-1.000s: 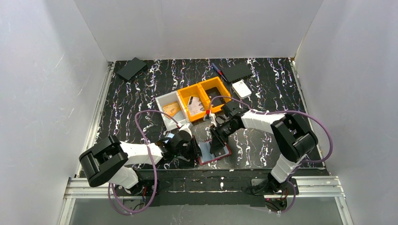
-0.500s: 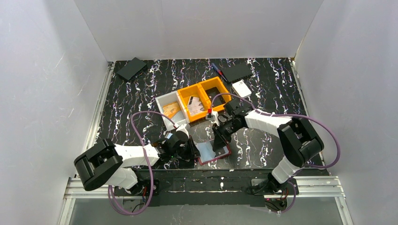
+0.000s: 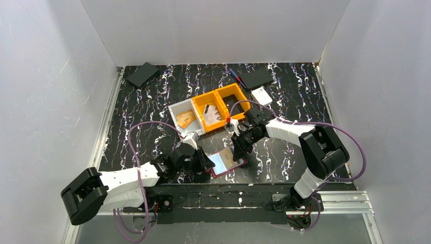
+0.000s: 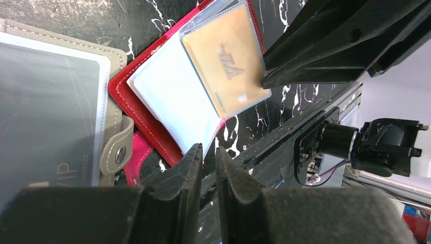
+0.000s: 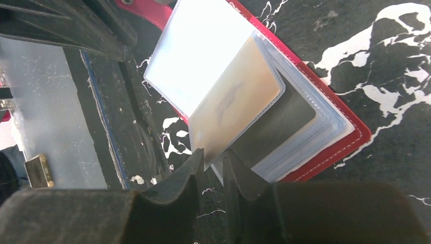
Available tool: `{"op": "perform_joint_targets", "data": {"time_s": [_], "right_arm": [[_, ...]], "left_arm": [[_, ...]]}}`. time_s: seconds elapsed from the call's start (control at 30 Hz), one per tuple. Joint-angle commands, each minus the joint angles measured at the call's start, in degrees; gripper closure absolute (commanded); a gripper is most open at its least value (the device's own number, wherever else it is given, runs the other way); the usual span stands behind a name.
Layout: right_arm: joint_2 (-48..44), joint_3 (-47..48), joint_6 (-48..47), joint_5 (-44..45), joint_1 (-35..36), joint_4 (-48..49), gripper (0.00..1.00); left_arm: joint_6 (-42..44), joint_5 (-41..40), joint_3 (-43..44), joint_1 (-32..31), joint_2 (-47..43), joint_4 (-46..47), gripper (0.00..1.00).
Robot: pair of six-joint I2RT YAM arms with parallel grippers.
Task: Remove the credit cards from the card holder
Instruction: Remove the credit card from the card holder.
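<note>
— Left gripper (image 4: 208,150) first: how do we read it?
— Its two fingers stand nearly together with a thin slit between them; the lower corner of a clear leaf (image 4: 175,99) dips toward that slit; whether they pinch it, we cannot tell.
— And the right gripper (image 5: 212,154)?
— We see its fingers a little apart; the corner of the leaf that carries the tan-orange card (image 5: 236,109) drops into the gap; whether that is a grip or only a touch, we cannot tell either.
— Where do we place the card holder (image 3: 226,161)?
— It lies open on the table (image 3: 152,101), close to the near edge and about mid-width; the left gripper is at its left side, the right gripper at its far right side.
— What do we see inside?
— The red cover lies flat; clear leaves fan up from it; the tan-orange card sits in one raised leaf; a dark card (image 5: 277,127) lies in a pocket beneath it.
— Does anything touch the holder?
— From the left wrist we see a beige stitched case (image 4: 118,71) with a snap strap right against one red corner; its window shows a grey card.
— And farther back?
— A white bin (image 3: 174,111) and two orange bins (image 3: 220,101) stand in a row near the middle of the table, well apart from the near edge.
</note>
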Motion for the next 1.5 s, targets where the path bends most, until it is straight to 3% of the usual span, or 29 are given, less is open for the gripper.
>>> {"op": "perform_joint_targets", "data": {"time_s": [0.0,0.1,0.23,0.43,0.53,0.67,1.0,1.17,1.47], "right_arm": [[1.36,1.16,-0.58,-4.56,0.04,0.64,0.71],[1.89,1.28,-0.12,-6.06,0.04,0.79,0.71],[2.62,1.29,1.55,-5.85,-0.04,2.14,0.7],[4.15,0.9,5.98,3.97,-1.47,5.15,0.72],[4.22,0.43,7.23,5.03,-2.59,6.03,0.81],[4.88,0.4,7.89,1.63,-3.19,6.1,0.99],[5.05,-1.24,12.04,-10.12,-7.36,8.95,0.99],[3.76,-2.2,13.4,-17.08,-8.89,10.88,0.99],[1.08,-2.98,8.56,-20.35,-11.69,9.51,0.99]], "left_arm": [[1.14,-1.32,-0.03,0.42,-3.39,-3.22,0.84],[1.48,-1.3,0.31,0.47,-5.71,-3.23,0.83],[1.83,-1.23,1.61,0.46,-6.71,-3.1,0.72],[2.41,3.51,5.36,0.55,2.17,2.03,0.71],[2.06,4.28,6.37,0.62,5.87,5.2,0.71],[1.75,5.46,7.67,0.88,10.47,7.85,0.71],[0.14,7.7,7.05,2.76,15.62,15.31,0.7],[0.03,7.8,4.71,4.85,13.32,17.92,0.66],[0.31,6.38,2.21,6.33,7.64,19.14,0.63]]}}
